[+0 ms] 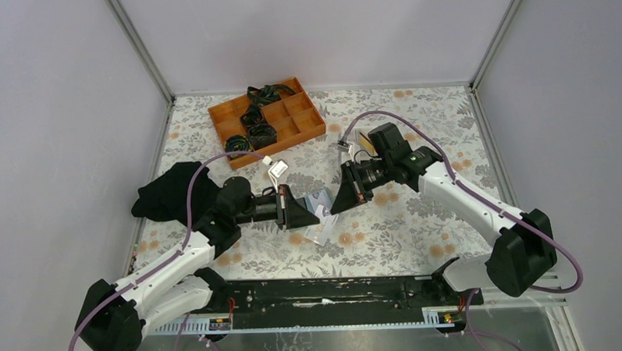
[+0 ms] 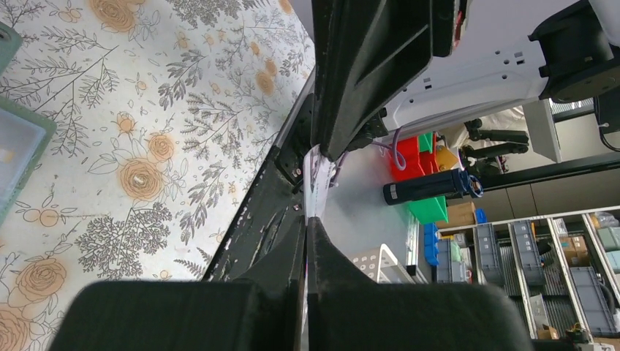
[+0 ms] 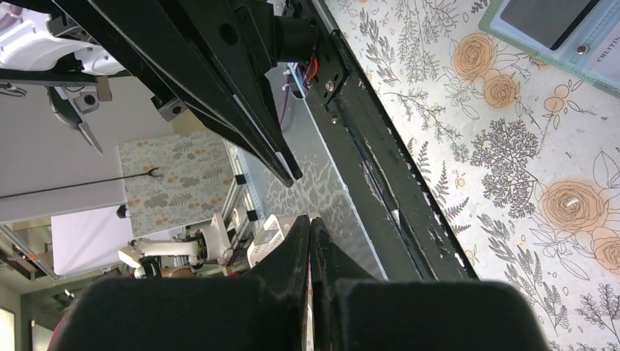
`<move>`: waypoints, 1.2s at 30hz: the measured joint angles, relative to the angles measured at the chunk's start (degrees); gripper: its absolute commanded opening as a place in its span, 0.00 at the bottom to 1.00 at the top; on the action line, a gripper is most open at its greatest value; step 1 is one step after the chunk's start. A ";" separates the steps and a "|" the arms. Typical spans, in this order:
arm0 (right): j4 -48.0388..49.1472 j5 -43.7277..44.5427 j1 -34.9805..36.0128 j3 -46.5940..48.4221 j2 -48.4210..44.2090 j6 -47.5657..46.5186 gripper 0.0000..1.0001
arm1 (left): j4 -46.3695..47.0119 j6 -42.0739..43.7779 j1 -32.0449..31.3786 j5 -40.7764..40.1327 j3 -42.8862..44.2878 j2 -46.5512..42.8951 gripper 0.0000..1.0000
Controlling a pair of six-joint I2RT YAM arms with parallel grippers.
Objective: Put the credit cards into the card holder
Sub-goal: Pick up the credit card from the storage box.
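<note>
My left gripper point(image 1: 307, 211) and right gripper point(image 1: 338, 199) face each other tip to tip above the table's middle. A thin light card point(image 1: 318, 200) hangs between them. In the left wrist view the left gripper point(image 2: 307, 223) is shut on this card point(image 2: 314, 183), seen edge-on, and its far end reaches the right fingers point(image 2: 365, 80). The right gripper point(image 3: 309, 219) is shut, with a thin light strip in its gap. Below lies a flat pale thing point(image 1: 325, 231), sage-green edged point(image 2: 33, 128), seemingly the card holder point(image 3: 592, 62), with a dark grey card point(image 3: 545, 18) on it.
An orange compartment box point(image 1: 294, 129) with black cables stands at the back. A black cloth point(image 1: 172, 192) lies at the left. A small white connector point(image 1: 277, 169) lies behind the left gripper. The black rail point(image 1: 327, 292) runs along the near edge.
</note>
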 measured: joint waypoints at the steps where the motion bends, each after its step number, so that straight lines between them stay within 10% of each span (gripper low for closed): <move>1: -0.15 -0.52 -0.26 0.11 0.31 -0.26 0.00 | 0.33 -0.20 0.00 -0.02 0.00 0.00 0.00; 7: -0.55 -1.49 -0.92 0.79 1.90 -1.79 0.44 | 0.57 -0.79 0.44 -0.42 -0.35 0.15 0.00; 12: -1.03 1.55 -1.55 3.15 2.34 -2.34 0.56 | -4.11 -0.15 1.01 -8.00 -1.05 -1.55 0.00; 26: -7.06 31.65 7.87 17.86 17.70 -6.67 0.60 | -25.35 -3.91 1.36 -44.63 -3.04 -10.01 0.00; 36: -8.94 50.99 18.84 24.70 31.19 -4.94 0.63 | -31.50 -8.57 1.36 -55.04 -5.60 -10.43 0.00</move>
